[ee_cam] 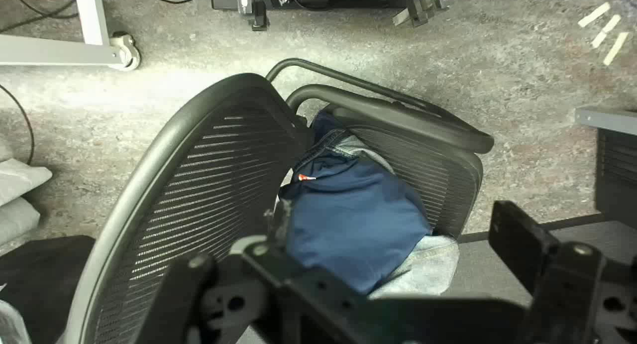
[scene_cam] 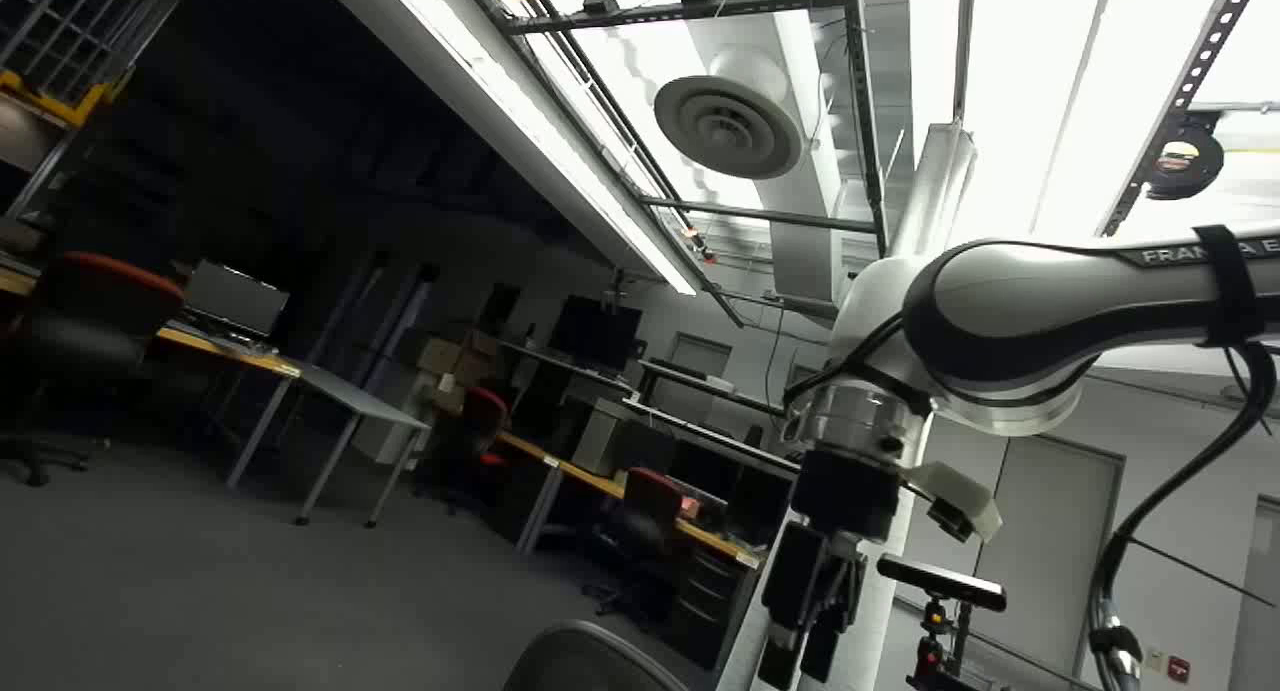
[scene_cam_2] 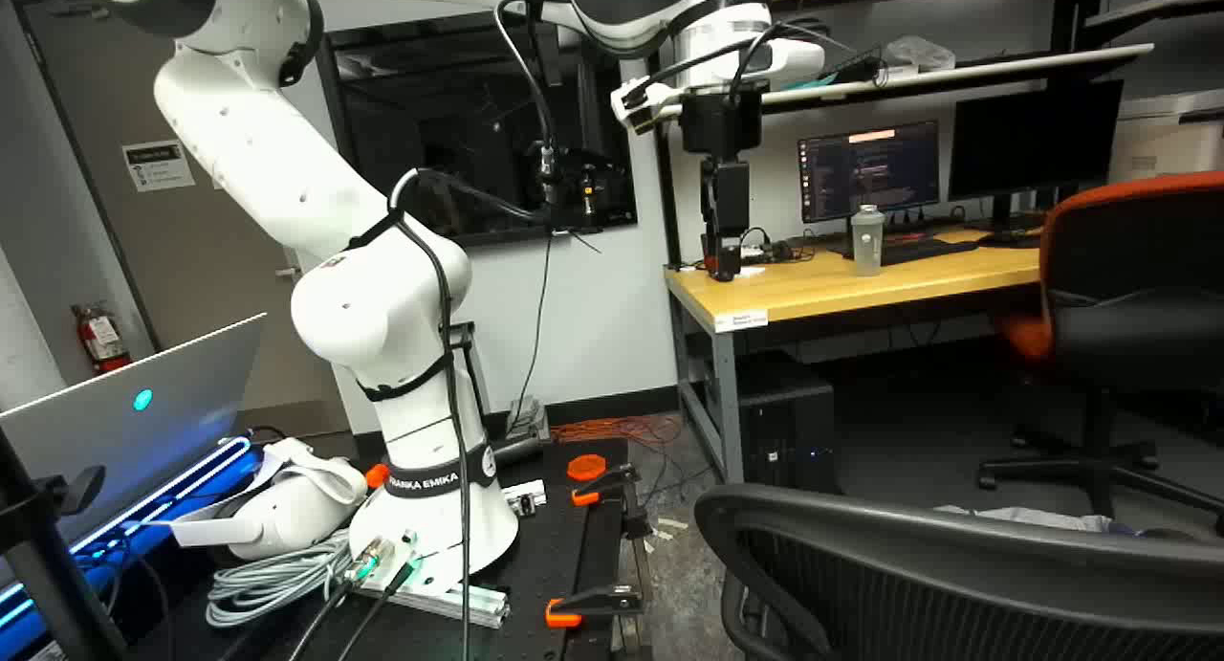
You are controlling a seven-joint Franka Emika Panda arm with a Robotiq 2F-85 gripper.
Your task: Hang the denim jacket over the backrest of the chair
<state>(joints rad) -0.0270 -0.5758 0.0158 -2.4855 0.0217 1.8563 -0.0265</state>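
Denim jacket [ee_cam: 353, 219] lies in a crumpled heap on the seat [ee_cam: 428, 182] of the chair [ee_cam: 264, 160], just beside the backrest [ee_cam: 199, 199], mostly dark blue with paler, faded cloth [ee_cam: 430, 269] showing at its edges and a small red tag [ee_cam: 306, 177] on the side nearer the backrest. My hand [ee_cam: 395, 229] points down above it, apart from the cloth, with the two fingers [ee_cam: 520, 244] spread wide. In an exterior view the hand hangs in front of a wooden desk [scene_cam_2: 813, 293], with the curved rim [scene_cam_2: 861, 515] of the backrest in the foreground.

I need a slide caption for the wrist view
A denim jacket lies crumpled on the seat of a mesh chair, below the open pincer.
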